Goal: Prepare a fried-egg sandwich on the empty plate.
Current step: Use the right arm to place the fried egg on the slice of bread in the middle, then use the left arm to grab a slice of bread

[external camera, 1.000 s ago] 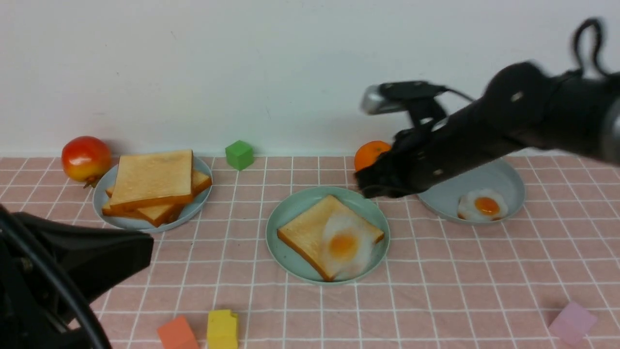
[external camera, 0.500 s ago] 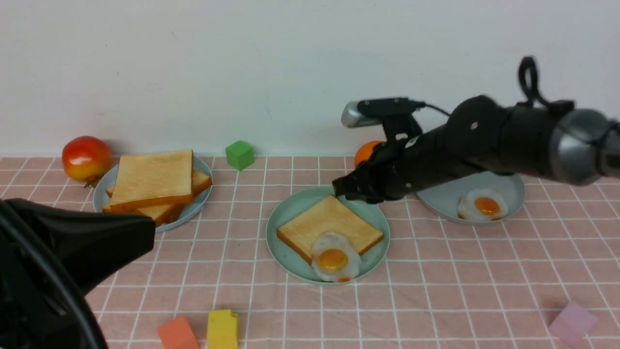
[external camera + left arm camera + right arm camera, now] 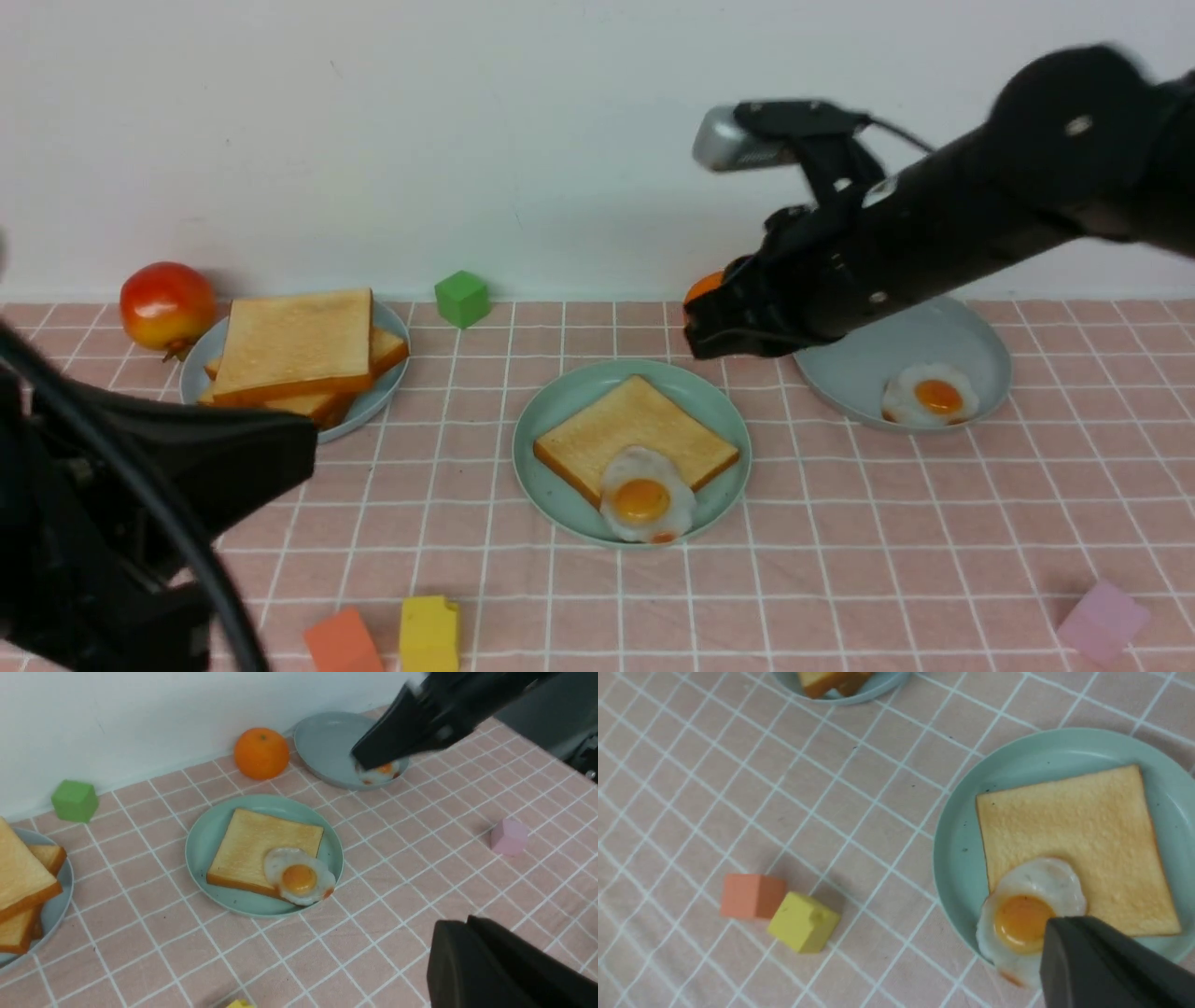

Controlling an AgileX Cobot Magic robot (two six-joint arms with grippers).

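Note:
The mint-green plate [image 3: 551, 401] sits mid-table with one toast slice [image 3: 625, 425] on it. A fried egg [image 3: 644, 499] lies on the toast's near corner and overhangs onto the plate rim. My right gripper [image 3: 700, 341] is shut and empty, raised above the plate's far right edge. In the right wrist view its tip [image 3: 1057, 926] hangs over the egg [image 3: 1017, 919]. My left gripper [image 3: 299, 457] is shut and empty at the near left. Several more toast slices [image 3: 294, 350] are stacked on the left grey-blue plate [image 3: 201, 378].
A second egg [image 3: 929, 397] lies on the right grey-blue plate [image 3: 971, 341]. An orange [image 3: 702, 285] is mostly hidden behind my right gripper. A red fruit [image 3: 165, 303] and a green cube [image 3: 461, 298] stand by the wall. Orange [image 3: 341, 642], yellow [image 3: 428, 633] and pink [image 3: 1102, 621] cubes lie near the front.
The egg settled from mid-toast onto the toast's near corner. My right gripper reached over the plate's far edge, then rose and drew back to the right. My left arm shifted slightly.

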